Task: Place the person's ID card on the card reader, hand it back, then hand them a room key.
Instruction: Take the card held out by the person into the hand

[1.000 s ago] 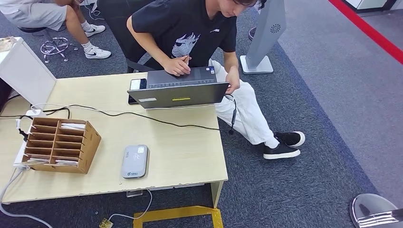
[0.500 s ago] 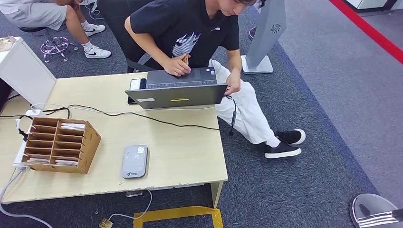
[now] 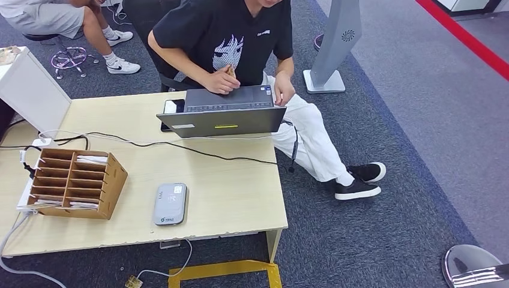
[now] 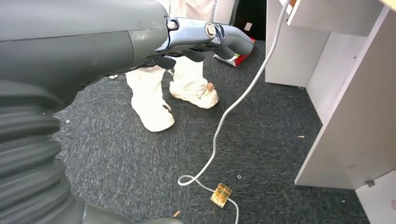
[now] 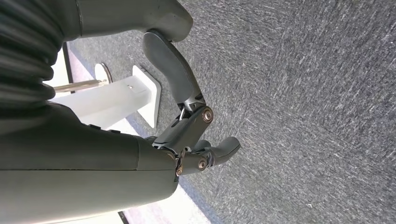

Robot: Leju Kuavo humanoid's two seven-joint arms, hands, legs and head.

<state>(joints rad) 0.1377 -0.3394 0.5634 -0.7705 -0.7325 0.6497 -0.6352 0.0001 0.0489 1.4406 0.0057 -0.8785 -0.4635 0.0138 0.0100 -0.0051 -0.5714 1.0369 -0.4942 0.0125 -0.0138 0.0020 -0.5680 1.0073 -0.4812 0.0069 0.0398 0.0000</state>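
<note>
A person in a black T-shirt [image 3: 228,36] sits at the far side of the table behind a grey laptop [image 3: 222,120]. One of their hands [image 3: 221,81] holds a small tan card [image 3: 231,71] above the keyboard. The grey card reader [image 3: 170,204] lies flat near the table's front edge. To its left stands a wooden pigeonhole rack [image 3: 75,183] with white key cards [image 3: 92,159] in some slots. My left hand [image 4: 201,39] hangs over the carpet with straight fingers and holds nothing. My right hand [image 5: 191,135] hangs over the carpet, fingers apart and empty.
A black cable [image 3: 198,153] runs across the wooden table [image 3: 228,186] between laptop and reader. A white box [image 3: 33,90] stands at the far left corner. A grey floor stand [image 3: 336,42] is behind the person, and another seated person [image 3: 54,18] is at far left.
The person has sat up straighter. Their hand at the laptop's side has moved onto its corner, and the laptop has shifted slightly left. The card reader and rack have not moved.
</note>
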